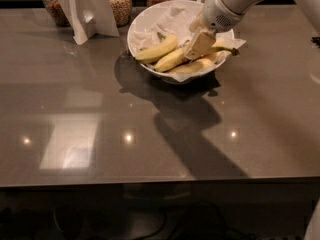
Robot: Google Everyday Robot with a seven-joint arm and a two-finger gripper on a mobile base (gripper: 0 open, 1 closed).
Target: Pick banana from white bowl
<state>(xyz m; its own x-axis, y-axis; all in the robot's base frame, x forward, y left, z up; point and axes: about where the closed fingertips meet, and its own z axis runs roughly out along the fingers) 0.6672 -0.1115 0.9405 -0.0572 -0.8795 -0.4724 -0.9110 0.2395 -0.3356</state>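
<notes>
The white bowl (134, 28), lined with crumpled paper, stands at the back middle of the table and holds three bananas. The banana (172, 60), the longest one, lies across the bowl's middle with its brown stem tip pointing right. Its mid-length is hidden behind my gripper, so no sticker shows. A shorter greenish-tipped banana (156, 49) lies left of it and a paler one (192, 67) lies in front. My gripper (200, 43) reaches down from the upper right into the bowl and sits on or just above the long banana's middle.
Glass jars of grain (120, 4) stand behind the bowl along the table's back edge. A white folded card stand (85, 9) is to the bowl's left. The glossy grey table (150, 134) stretches forward to its front edge.
</notes>
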